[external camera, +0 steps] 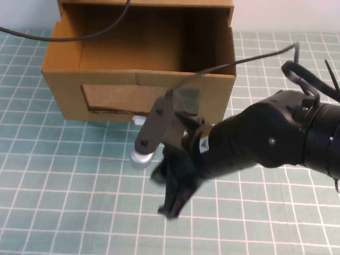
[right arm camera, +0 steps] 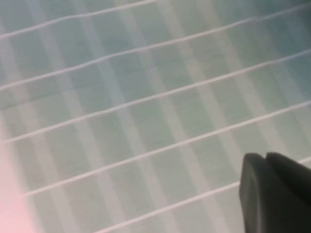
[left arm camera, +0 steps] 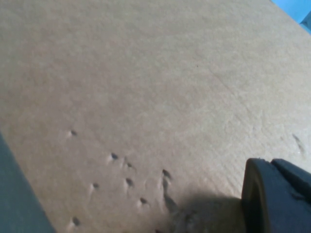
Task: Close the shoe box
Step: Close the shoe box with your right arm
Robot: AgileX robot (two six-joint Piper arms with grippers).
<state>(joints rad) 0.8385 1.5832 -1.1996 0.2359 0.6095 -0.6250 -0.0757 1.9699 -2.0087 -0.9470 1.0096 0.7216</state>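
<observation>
The brown cardboard drawer-style shoe box point(external camera: 143, 79) sits at the far side of the green cutting mat with its white grid point(external camera: 64, 186); its drawer is drawn out toward the robot, the inside open to view from above, and the rectangular clear window point(external camera: 138, 98) in its front faces this way, with the small white pull tab point(external camera: 138, 120) just below it. The right gripper point(external camera: 172, 204) hangs in front of the box, a little to the right of the tab and apart from it, blurred dark fingers pointing down at the mat; they are shut together, and nothing shows in their grasp. The right wrist view gives only the gridded mat and two dark fingers point(right arm camera: 277, 194). The left gripper point(left arm camera: 277, 199) shows only in its own wrist view, two dark fingers, shut together, close against a plain, dimpled cardboard face point(left arm camera: 146, 97). Black cables point(external camera: 244, 59) cross above the box.
</observation>
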